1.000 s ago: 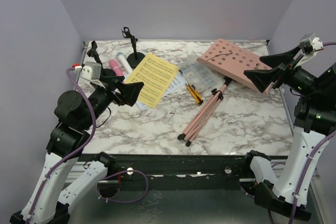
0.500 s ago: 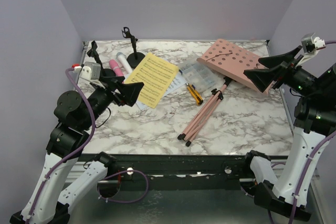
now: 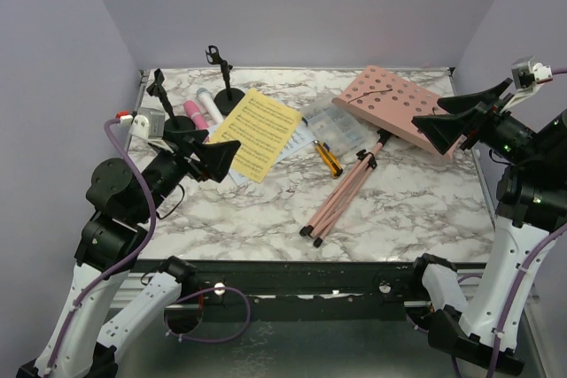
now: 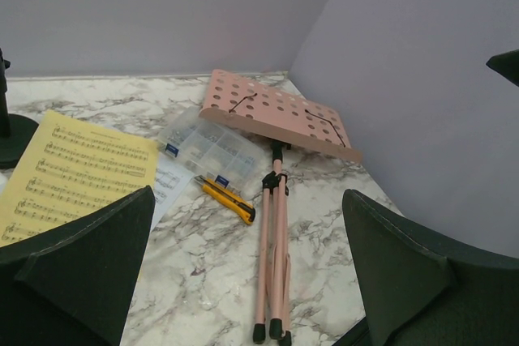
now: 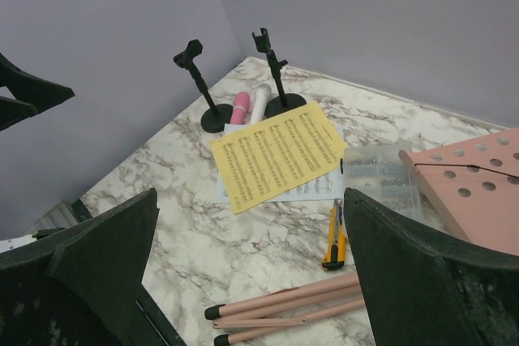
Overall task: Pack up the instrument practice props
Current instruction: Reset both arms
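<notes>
Marble table (image 3: 399,210): left gripper (image 3: 205,148) hangs splayed, empty, at the left edge beside the yellow page (image 3: 257,135); right gripper (image 3: 447,121), likewise splayed, empty, near the rack (image 3: 390,104).

Printed staves on yellow sheet music (image 5: 280,155), notation seemingly too small to read, no other text

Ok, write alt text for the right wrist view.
A yellow sheet-music page lies centre, framed by the open right end effector. Beyond stand two mic holders, a pink microphone and a white microphone; utility knife, clear box and pink rack lie right.
</notes>
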You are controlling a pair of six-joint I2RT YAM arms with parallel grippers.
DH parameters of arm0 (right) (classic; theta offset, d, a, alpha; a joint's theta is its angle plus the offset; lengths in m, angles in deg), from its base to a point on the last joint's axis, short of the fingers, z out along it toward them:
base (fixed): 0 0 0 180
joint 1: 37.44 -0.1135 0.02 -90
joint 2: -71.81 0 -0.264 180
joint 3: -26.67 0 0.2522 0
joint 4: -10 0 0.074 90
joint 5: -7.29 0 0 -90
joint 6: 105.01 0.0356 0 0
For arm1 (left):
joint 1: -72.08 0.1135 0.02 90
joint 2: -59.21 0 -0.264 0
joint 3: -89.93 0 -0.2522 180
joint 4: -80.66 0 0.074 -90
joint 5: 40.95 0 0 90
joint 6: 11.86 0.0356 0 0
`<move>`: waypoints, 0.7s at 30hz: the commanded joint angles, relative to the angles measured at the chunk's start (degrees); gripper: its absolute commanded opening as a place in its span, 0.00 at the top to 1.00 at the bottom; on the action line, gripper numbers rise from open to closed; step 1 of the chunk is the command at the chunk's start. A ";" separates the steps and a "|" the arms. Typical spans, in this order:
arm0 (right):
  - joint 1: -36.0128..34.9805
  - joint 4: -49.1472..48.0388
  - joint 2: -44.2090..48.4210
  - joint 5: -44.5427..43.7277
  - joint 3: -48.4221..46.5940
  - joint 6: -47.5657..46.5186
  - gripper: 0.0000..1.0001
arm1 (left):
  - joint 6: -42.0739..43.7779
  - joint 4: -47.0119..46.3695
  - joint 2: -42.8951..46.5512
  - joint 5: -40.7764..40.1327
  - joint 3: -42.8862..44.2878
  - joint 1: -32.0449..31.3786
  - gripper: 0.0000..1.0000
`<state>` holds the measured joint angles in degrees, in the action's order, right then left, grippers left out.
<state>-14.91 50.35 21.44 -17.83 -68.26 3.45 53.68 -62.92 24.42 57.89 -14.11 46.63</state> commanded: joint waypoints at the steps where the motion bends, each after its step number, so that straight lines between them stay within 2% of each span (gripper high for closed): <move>1: 0.25 1.27 0.98 -2.57 -0.09 0.51 0.00 | -0.76 0.24 0.80 1.18 -0.68 0.40 0.01; 21: 0.28 2.32 1.62 -3.08 0.32 -1.41 0.00 | -0.67 0.25 1.12 0.85 -1.11 0.39 0.01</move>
<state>-14.91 50.90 22.67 -19.55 -68.26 2.62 53.44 -62.75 24.99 57.87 -14.86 46.63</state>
